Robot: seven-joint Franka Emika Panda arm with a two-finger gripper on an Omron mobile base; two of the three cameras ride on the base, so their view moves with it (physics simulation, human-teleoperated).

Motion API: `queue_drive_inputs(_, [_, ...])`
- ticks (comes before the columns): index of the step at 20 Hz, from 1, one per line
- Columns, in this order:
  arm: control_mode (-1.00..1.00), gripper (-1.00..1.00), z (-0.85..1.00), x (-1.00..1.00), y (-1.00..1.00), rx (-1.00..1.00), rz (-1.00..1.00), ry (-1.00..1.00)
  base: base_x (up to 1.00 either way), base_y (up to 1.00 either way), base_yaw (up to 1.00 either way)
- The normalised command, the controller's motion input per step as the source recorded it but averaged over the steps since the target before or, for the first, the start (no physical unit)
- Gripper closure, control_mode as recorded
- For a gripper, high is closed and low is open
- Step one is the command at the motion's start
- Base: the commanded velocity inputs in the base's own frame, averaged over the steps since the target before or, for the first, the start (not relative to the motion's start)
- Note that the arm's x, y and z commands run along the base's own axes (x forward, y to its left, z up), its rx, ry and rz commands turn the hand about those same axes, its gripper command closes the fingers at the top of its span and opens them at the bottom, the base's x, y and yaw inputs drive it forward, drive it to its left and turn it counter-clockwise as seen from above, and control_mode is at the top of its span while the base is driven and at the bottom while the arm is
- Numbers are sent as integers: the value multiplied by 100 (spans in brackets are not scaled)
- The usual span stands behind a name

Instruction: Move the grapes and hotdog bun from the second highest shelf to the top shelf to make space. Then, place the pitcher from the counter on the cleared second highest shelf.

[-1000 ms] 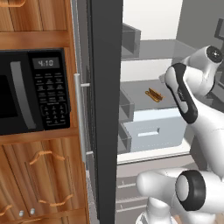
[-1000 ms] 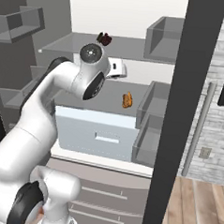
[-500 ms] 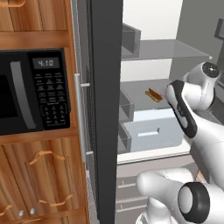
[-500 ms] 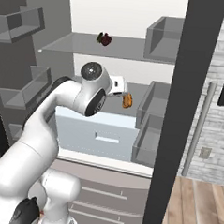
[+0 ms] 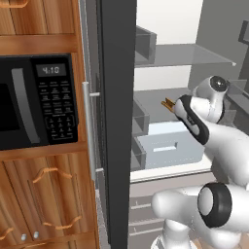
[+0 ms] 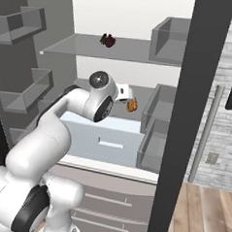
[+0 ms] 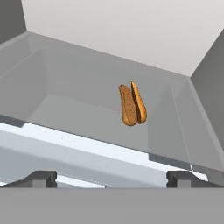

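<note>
The hotdog bun [image 7: 132, 105] lies on the see-through grey second shelf [image 7: 74, 109], tan with a darker strip along it. In the hand view it sits straight ahead of my gripper [image 7: 111, 179], whose fingertips [image 7: 40, 177] stand wide apart and open, short of the shelf's front edge. From the right base view the gripper [image 6: 129, 95] hovers just left of the bun [image 6: 132, 105]. My gripper hides part of the bun [image 5: 168, 103] in the left base view. The grapes [image 6: 108, 40] rest on the translucent top shelf [image 6: 73, 47]. The pitcher and the counter are out of view.
A pale drawer [image 6: 104, 136] sits under the second shelf. Grey bins [image 6: 166, 38] line the fridge's right side, and door bins [image 6: 26, 22] the left. The dark fridge door [image 5: 116, 121] stands beside a black microwave [image 5: 34, 102] set in wooden cabinets.
My hand has come down from the top shelf's height to the second shelf, closer to the bun. The grapes stay on the top shelf.
</note>
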Motion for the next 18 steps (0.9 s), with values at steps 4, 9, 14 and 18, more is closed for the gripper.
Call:
queue_drive_inputs(4, [-100,-100,-15,50,-11,0,0,12,0,0,0])
queue_drive_inputs(9, [-100,-100,-18,34,-29,0,0,9,0,0,0])
queue_drive_inputs(14, [-100,-100,-30,31,-22,0,0,1,0,0,0])
queue_drive_inputs(18, [-100,-100,-47,30,-1,0,0,-1,0,0,0])
